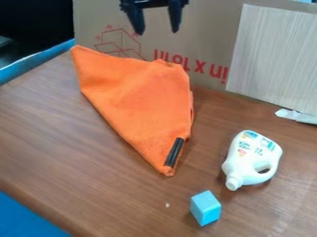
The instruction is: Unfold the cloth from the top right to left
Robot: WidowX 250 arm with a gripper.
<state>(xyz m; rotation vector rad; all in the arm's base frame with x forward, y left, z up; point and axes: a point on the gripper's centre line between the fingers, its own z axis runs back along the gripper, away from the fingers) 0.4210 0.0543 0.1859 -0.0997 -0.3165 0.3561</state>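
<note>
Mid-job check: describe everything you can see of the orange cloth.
The orange cloth looks soft and matte. It lies folded and slightly rumpled on the brown wood-grain table, roughly a triangle narrowing toward the camera, with layered edges along its right side. A black strip sits near the narrow tip. Its far edge lies by the cardboard; I can't tell whether they touch. The open hand is beyond it, not touching.

White jug-shaped bottle (pixel 249 159) with handle on brown tabletop (pixel 80 171), spout toward blue block (pixel 205 208) nearby. Cardboard (pixel 210 28) upright behind, red print on it; pale wood-grain panel (pixel 278 55) before it. Crumpled white scrap (pixel 297 116) by panel's foot.
</note>
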